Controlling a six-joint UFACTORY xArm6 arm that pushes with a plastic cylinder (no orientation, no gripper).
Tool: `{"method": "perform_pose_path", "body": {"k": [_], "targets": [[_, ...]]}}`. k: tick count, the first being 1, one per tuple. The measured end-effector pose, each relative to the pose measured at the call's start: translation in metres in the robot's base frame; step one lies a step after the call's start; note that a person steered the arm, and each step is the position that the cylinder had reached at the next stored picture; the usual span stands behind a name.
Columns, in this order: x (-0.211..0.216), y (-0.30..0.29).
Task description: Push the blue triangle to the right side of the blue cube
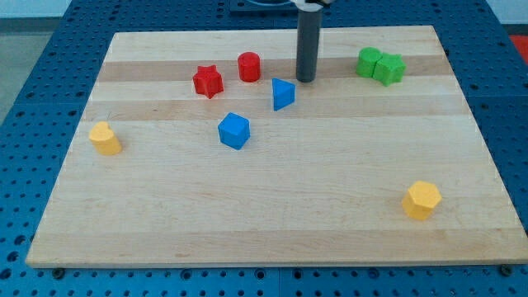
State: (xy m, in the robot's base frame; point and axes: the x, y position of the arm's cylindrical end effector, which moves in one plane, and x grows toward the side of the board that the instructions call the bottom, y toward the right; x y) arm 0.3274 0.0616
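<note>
Two blue blocks sit close together: the blue triangle [283, 93] lies up and right of the blue cube [234, 130]. No pincer shows, only a rod. Its tip [305, 80] waits just past the triangle's top-right, maybe ready to push it down beside the cube.

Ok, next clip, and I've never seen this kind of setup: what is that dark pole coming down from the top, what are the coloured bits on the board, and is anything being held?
There is one picture, from a single camera looking down at a slant on a wooden board. The dark pole is the end of a robot arm. It has no hand, so nothing is held; it only pushes things with my tip.

On the board lie small blocks: a blue triangle just to the lower left of the tip, a blue cube further down-left, a red star, a red cylinder, two green blocks touching at the view's top right, and two yellow blocks, one at the left edge, one at the bottom right.
</note>
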Motion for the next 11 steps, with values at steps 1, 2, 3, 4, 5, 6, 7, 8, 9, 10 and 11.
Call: {"method": "perform_pose_path", "body": {"k": [1,2,3,4,5,6,7,8,9,10,11], "targets": [[0.058,-0.018],[0.049,-0.007],[0.020,0.035],[0.013,0.013],[0.016,-0.009],[0.033,-0.009],[0.051,-0.036],[0.002,-0.026],[0.000,-0.055],[0.065,-0.061],[0.077,-0.090]]}}
